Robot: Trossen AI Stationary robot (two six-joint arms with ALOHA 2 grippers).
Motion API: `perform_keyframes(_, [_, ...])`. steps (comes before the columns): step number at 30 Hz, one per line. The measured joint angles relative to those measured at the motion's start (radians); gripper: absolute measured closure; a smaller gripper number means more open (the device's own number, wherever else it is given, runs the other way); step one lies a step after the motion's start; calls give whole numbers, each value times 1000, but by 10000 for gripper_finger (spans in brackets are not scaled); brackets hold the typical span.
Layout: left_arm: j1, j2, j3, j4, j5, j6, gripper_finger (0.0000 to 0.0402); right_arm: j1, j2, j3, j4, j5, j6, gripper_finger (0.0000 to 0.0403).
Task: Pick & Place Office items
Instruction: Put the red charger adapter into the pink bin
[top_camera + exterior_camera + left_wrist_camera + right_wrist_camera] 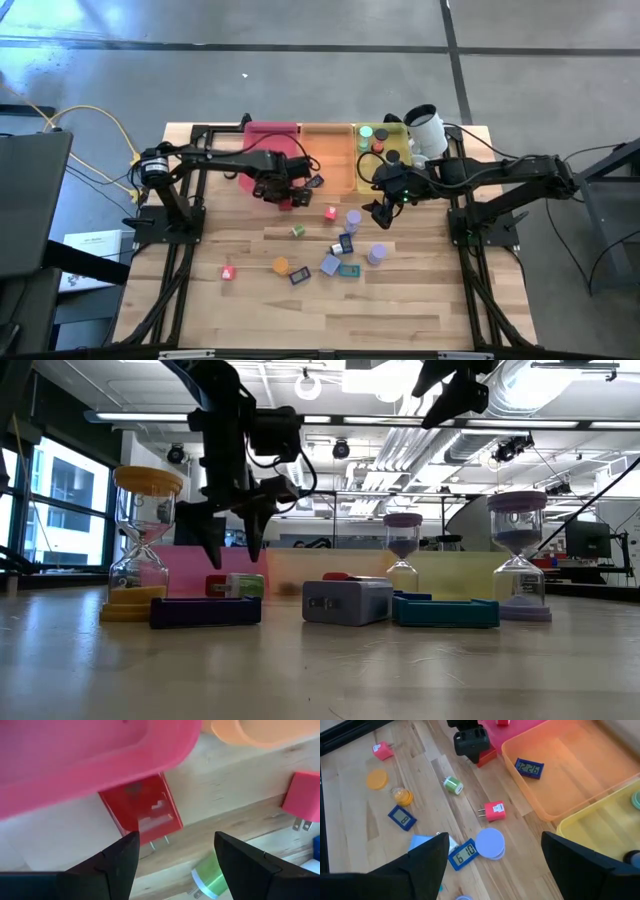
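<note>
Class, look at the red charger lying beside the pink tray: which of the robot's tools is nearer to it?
Left. The left tool hangs open just above the red charger; the right tool hovers open farther off, near the yellow tray.

The wooden table (250, 300) carries pink (270, 135), orange (325, 150) and yellow trays (395, 135) plus scattered office items (340, 250).

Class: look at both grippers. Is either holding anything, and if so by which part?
Nothing is held. The left gripper hangs open above the red plug-in adapter block; the right gripper is open and empty above the wooden table.
</note>
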Motion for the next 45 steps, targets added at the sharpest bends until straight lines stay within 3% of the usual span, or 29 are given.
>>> perform_keyframes(18, [0, 0, 0, 0, 35, 130, 153, 0, 0, 0, 7, 0, 0, 97])
perform_keyframes(22, [0, 0, 0, -24, 8, 26, 153, 0, 0, 0, 8, 0, 0, 97])
perform_keyframes(41, [-3, 0, 0, -19, 52, 175, 153, 0, 0, 0, 36, 0, 0, 97])
perform_keyframes(45, [-2, 0, 0, -20, 107, 222, 153, 0, 0, 0, 35, 0, -1, 97])
